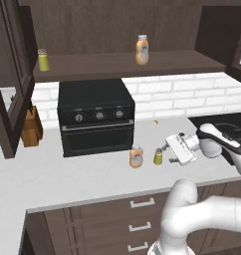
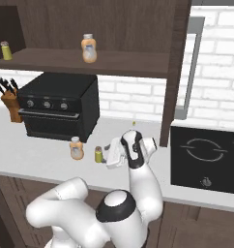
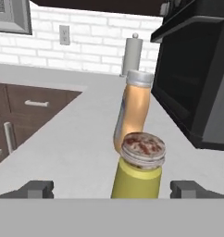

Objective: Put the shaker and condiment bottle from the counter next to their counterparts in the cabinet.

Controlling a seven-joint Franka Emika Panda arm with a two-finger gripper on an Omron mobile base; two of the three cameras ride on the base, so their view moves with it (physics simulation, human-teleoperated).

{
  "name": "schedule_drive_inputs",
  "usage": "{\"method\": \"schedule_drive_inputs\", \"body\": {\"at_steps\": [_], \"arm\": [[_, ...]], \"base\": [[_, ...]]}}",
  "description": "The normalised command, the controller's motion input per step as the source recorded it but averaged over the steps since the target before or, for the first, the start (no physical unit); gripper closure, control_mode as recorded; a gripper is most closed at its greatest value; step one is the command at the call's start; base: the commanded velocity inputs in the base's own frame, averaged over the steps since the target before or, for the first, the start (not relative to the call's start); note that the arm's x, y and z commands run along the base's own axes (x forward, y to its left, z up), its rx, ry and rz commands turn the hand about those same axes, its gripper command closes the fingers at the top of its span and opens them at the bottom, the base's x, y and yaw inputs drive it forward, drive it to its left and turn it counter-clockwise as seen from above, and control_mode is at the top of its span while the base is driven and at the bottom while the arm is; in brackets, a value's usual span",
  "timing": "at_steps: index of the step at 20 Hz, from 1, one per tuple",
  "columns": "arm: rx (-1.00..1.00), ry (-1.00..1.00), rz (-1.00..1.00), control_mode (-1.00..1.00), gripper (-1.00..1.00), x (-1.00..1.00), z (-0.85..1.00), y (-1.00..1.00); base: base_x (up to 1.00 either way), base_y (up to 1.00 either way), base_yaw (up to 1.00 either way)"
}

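A: Start big. What is the largest piece?

B: One cabinet (image 1: 117, 64) of dark brown wood, doors swung open, with one long shelf. Below it runs one pale counter (image 1: 53, 179) against a white brick backsplash (image 1: 162, 97).

A: And standing on the counter?

B: One black toaster oven (image 1: 96, 117), one knife block (image 1: 31, 127) to its left, and one black cooktop (image 2: 206, 157) set in at the right. Brown drawer fronts (image 1: 137, 221) with white handles sit under the worktop.

A: Count the small things.

B: Two orange bottles and two yellow-green shakers. On the shelf, one orange counterpart bottle (image 1: 142, 50) and, well apart at the left end, one counterpart shaker (image 1: 43, 60). On the counter in front of the oven, the condiment bottle (image 1: 136, 156) and the shaker (image 1: 158, 156) stand upright, just beside each other.

A: The gripper?

B: The gripper (image 3: 112, 189) is low over the counter, jaws spread to their widest and holding nothing. In the hand view the shaker stands between the two fingertips (image 3: 37, 188), the orange bottle right behind it.
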Motion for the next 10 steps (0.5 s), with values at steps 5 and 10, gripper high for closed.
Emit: {"method": "schedule_drive_inputs", "body": {"at_steps": [5,10], "arm": [[0.00,0.00,0.00,-1.00,-1.00,0.27,-0.13,0.01],[0.00,0.00,0.00,-1.00,-1.00,0.07,-0.06,0.08]], "base": [[0.00,0.00,0.00],[0.00,0.00,0.00]]}}
